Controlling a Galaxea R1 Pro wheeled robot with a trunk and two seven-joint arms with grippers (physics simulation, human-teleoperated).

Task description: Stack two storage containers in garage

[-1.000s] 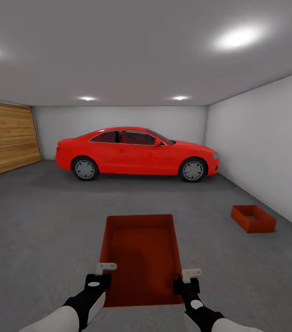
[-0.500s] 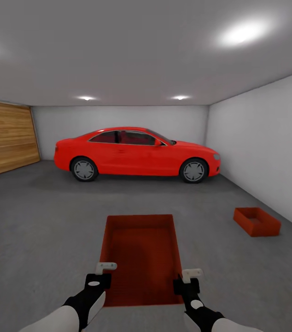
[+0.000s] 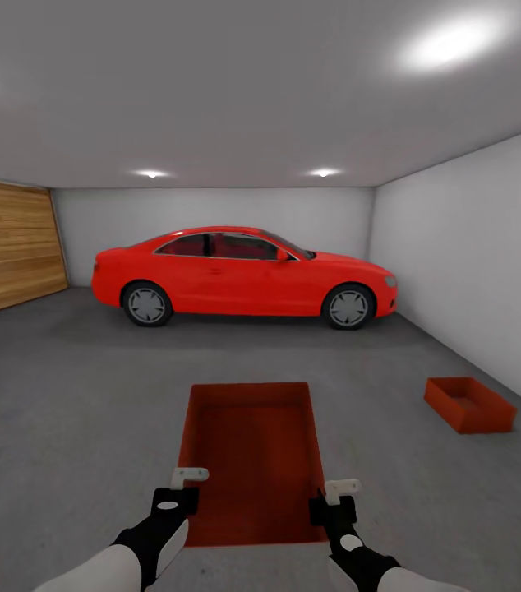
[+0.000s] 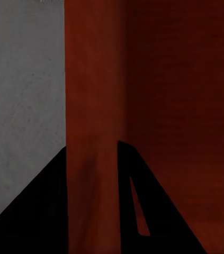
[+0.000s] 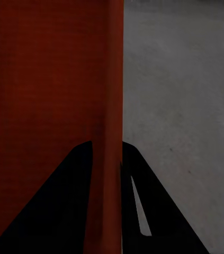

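Here, the left gripper (image 3: 180, 487) and right gripper (image 3: 334, 499) each pinch a side wall of the carried container (image 3: 252, 460). The second container (image 3: 469, 404) sits on the floor (image 3: 63, 411) at two o'clock.

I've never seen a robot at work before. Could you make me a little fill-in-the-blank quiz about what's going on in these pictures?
1. Both grippers, left and right, hold one open red ____ by its side walls.
2. A second container sits on the grey floor near the ____ wall.
3. Ahead stands a red ____.

Missing words: container; right; car
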